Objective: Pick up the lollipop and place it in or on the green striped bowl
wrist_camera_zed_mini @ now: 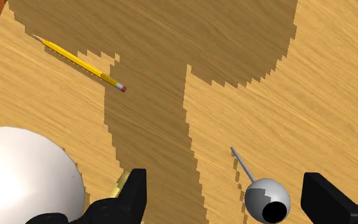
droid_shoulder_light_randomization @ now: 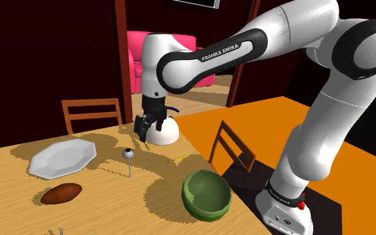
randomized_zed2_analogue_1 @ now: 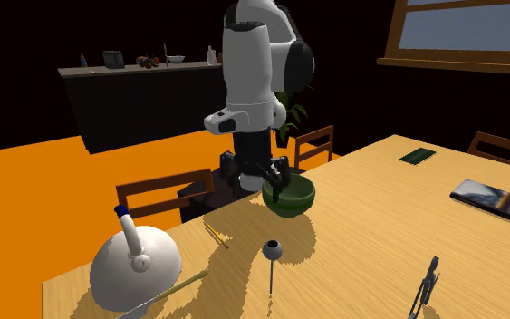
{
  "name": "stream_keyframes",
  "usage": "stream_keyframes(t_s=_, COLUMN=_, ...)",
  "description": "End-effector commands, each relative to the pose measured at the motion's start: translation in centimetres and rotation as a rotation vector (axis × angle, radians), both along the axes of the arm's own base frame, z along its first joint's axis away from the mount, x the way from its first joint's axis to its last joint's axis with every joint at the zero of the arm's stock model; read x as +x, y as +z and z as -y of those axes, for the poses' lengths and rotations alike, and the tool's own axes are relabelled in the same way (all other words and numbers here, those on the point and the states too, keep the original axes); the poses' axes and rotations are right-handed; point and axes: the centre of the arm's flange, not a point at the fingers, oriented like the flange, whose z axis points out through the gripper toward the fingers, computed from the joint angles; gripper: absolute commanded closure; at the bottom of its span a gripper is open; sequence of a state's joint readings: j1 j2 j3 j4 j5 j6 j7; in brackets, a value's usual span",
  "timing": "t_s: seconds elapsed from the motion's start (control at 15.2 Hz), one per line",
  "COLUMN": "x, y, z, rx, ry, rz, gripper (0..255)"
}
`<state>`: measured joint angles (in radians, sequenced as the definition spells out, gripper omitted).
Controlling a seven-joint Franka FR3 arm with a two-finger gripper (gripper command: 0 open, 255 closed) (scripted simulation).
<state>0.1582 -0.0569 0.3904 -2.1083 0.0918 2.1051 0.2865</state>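
Released end effector (wrist_camera_zed_mini: 225,179) flanks the lollipop (wrist_camera_zed_mini: 266,198) in wrist view; shoulder view adds green bowl (droid_shoulder_light_randomization: 206,194).

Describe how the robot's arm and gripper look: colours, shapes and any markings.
The arm is glossy white, built of thick rounded links, with dark bands at the joints. One dark band carries white lettering reading FRANKA EMIKA. The gripper is all black, with two blocky fingers. The white base bears a small red mark.
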Motion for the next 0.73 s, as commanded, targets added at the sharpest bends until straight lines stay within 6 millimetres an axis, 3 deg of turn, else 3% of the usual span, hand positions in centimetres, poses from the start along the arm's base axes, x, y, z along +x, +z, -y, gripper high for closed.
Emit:
stream_keyframes(t_s=0.0, x=1.1, y=-1.2, z=-2.3, rx=-0.001, ry=0.003, rz=0.004, gripper=0)
stream_keyframes(t_s=0.26, x=3.2, y=-3.6, z=-6.6, rx=-0.004, ry=0.012, rz=0.010, gripper=0)
stream_keyframes(t_s=0.66, x=3.2, y=-6.7, z=-6.8, rx=-0.004, ry=0.012, rz=0.010, gripper=0)
